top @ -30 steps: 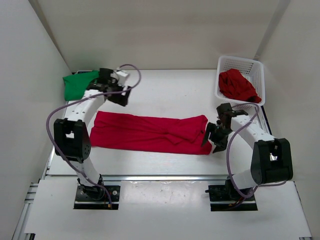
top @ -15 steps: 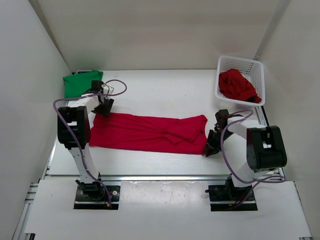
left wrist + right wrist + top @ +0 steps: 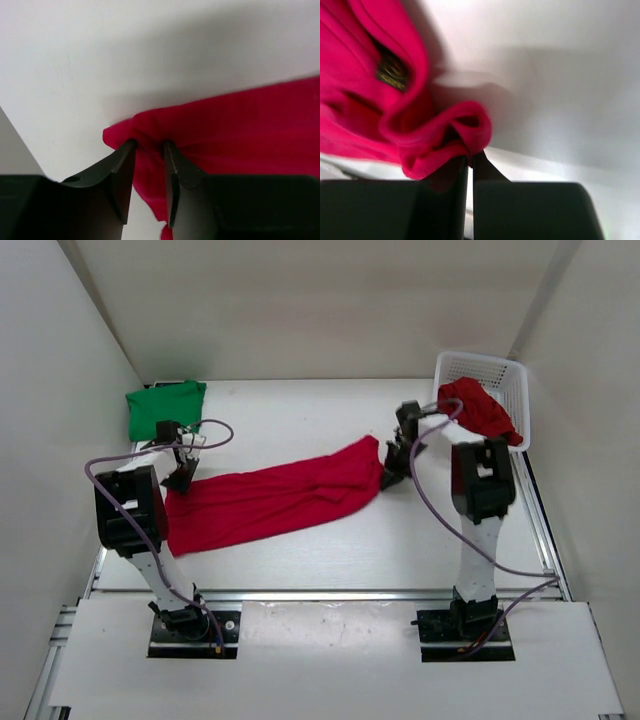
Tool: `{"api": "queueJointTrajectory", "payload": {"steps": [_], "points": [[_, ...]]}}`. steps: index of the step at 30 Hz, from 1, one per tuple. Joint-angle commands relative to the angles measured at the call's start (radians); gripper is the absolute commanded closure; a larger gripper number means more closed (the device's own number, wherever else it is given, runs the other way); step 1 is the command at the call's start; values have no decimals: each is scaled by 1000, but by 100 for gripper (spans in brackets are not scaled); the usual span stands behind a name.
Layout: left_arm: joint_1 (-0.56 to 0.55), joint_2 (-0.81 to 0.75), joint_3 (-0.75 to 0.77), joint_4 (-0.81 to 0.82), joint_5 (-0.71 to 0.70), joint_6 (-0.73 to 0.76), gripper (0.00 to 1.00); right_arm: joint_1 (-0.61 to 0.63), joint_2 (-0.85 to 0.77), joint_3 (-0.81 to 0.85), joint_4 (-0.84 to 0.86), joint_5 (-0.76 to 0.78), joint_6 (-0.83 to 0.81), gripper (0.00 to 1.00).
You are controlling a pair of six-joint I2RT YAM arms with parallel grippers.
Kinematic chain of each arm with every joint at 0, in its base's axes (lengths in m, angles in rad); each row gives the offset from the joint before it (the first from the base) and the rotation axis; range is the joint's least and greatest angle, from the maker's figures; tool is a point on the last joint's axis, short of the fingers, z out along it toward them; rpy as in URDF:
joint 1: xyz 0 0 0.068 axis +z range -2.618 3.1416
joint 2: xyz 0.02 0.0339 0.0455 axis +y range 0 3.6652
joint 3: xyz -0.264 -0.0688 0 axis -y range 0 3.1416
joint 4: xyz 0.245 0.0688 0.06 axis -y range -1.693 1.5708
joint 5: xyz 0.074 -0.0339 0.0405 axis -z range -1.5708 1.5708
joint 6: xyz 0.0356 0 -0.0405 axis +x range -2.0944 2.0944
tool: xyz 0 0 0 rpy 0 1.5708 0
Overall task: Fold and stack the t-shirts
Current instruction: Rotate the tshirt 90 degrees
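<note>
top view: the red t-shirt is lying as a long, rumpled band across the middle of the table, slanting from its 8 o'clock end up to its 2 o'clock end. the left gripper is reaching down at the band's 9 o'clock side, and the right gripper is meeting the raised 2 o'clock end.

left wrist view: the two fingers are pinching a bunched corner of the red cloth, with fabric filling the narrow gap between them and the rest spreading toward 3 o'clock.

right wrist view: the fingers are pressing almost together on a rolled fold of the same shirt, which is hanging off toward 10 o'clock; a dark label is showing inside the fold.

the green t-shirt is sitting folded at the table's 10 o'clock corner. the second red t-shirt is lying crumpled in the white mesh basket at the 2 o'clock corner, within its rim.
</note>
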Motion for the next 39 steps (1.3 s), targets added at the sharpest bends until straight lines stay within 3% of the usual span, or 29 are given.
{"api": "queueJointTrajectory", "payload": {"steps": [1, 3, 7, 9, 11, 14, 23, 29, 35, 39], "points": [[22, -57, -59, -89, 10, 53, 58, 11, 172, 387, -104, 55, -34, 100], [16, -79, -70, -109, 25, 61, 56, 19, 374, 643, -170, 93, -32, 100], [-25, -109, -66, -183, 59, 92, 51, 0, 607, 1110, -216, 112, -28, 96], [-32, -122, -49, -222, 92, 89, 49, -12, 601, 1146, -170, 138, -43, 82], [-36, -123, -10, -261, 144, 76, 45, -26, 570, 1157, -149, 140, -70, 61], [-29, -125, -9, -289, 149, 58, 44, -52, 480, 1118, -164, 110, -93, 51], [-35, -227, -127, -263, 171, 7, 40, 55, 63, 740, -212, 191, -130, 48], [-3, -359, -179, -287, 256, -34, 36, 184, -380, 198, -124, 314, -63, 46], [72, -499, -199, -295, 249, -95, 27, 464, -621, -217, 83, 372, 197, 46], [174, -646, -210, -321, 255, -164, 26, 722, -626, -362, 310, 420, 421, 49]]}}
